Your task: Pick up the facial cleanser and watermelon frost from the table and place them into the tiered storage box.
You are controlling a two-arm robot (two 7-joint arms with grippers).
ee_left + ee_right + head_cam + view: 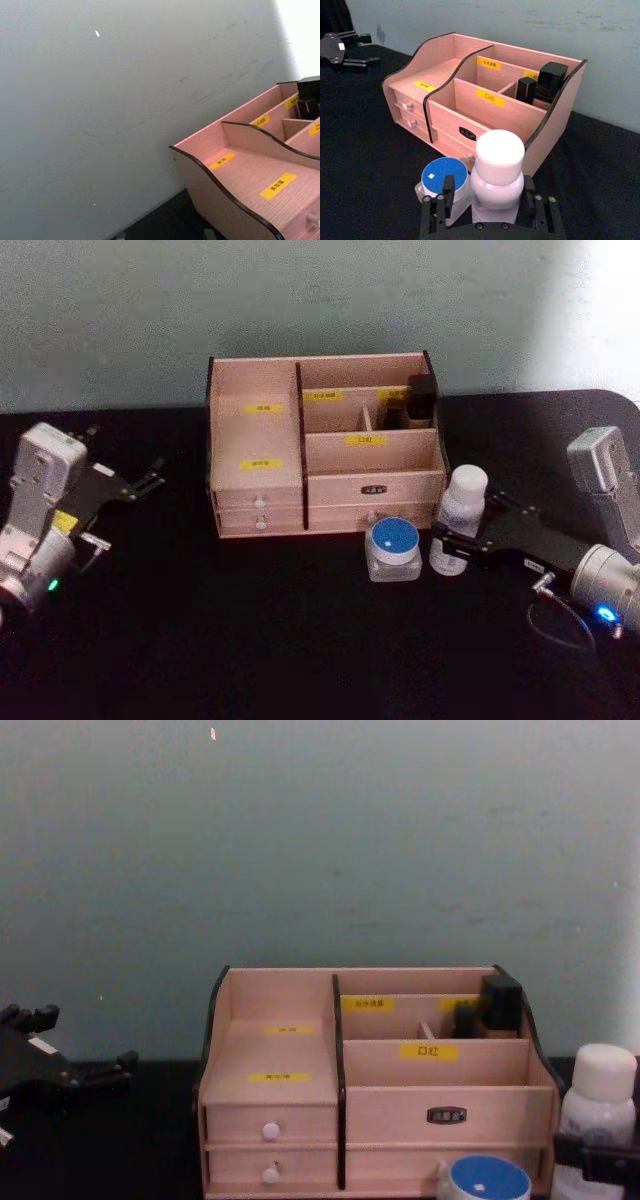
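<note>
Right gripper [441,545] low at the cleanser [464,502], fingers spread to either side, not clamped, cleanser upright on table [250,640] by box's [260,440] right front corner, jar [393,545] just beside, left gripper [155,476] left of box, fingers apart, holding nothing

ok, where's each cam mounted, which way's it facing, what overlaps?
Head: on the head, facing forward and down; tiered storage box centre, left gripper at left, right gripper at the facial cleanser.
Left wrist: left arm, facing the wall and the box's left compartments.
Right wrist: right arm, over its open jaws flanking the facial cleanser, toward the box.
Chest: low, facing forward across the table; both grippers at the edges.
Shared: head and right wrist both show the watermelon frost beside the facial cleanser.
</note>
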